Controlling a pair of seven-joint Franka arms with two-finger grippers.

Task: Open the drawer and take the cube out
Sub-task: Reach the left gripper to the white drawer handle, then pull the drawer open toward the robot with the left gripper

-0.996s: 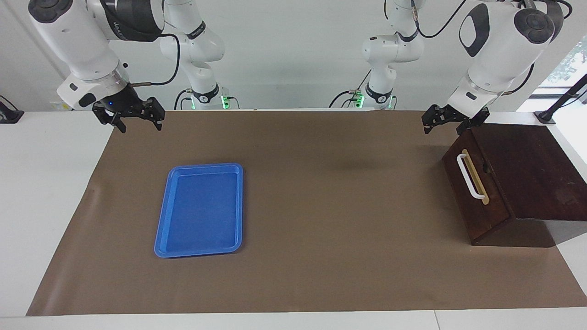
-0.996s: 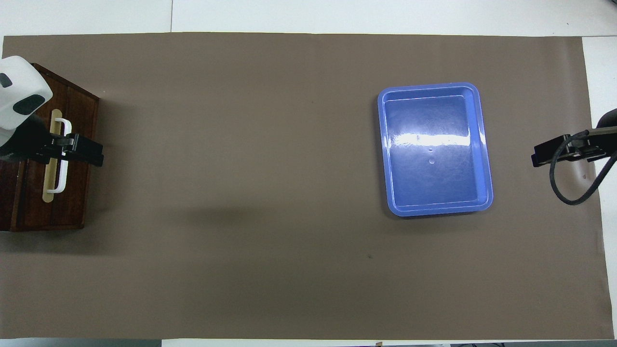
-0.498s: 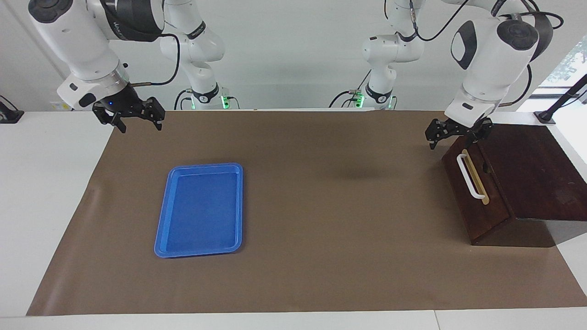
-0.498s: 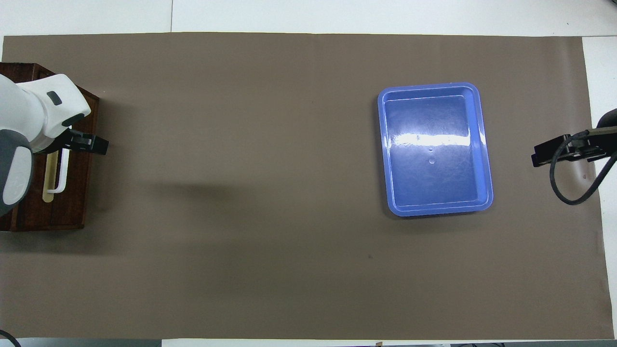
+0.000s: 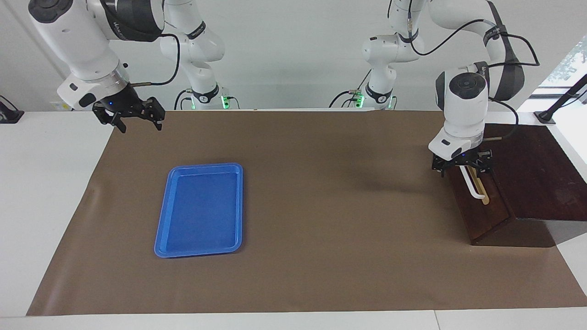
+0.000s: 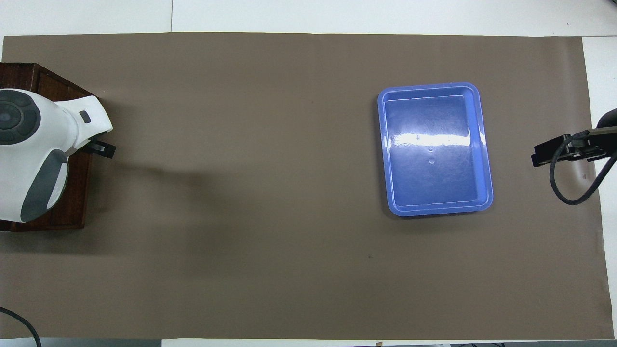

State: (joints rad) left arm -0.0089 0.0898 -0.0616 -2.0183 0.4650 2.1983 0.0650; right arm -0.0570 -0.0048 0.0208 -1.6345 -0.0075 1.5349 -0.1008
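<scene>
My left pincer (image 5: 461, 167) has come down in the last second from above the near top corner of the box (image 5: 532, 160) to the drawer (image 5: 479, 201) front, and now is over the white handle (image 5: 474, 187), still coming down. Its jaws are apart, above the bar, not yet clamped on it as far as I can tell. From overhead my wrist covers most of the handle, only one pincer tip pokes out past the box edge.

Drawer is shut, at the left arm's end of the table (image 5: 321, 206), front face turned toward the table middle. Cube not visible anywhere, I judge it is inside the drawer.

My right pincer (image 5: 130, 114) waits in the air over the right arm's end of the table, jaws apart, empty, same place as a second ago. Blue tray (image 5: 202, 208) lies toward that end, farther from the robots than that pincer, empty, unmoved.

Meaning for the task: approach looks nearly done; next is closing on the handle and pulling the drawer out. Risk: if the grip lands near the bar's end, the pull may skew.
</scene>
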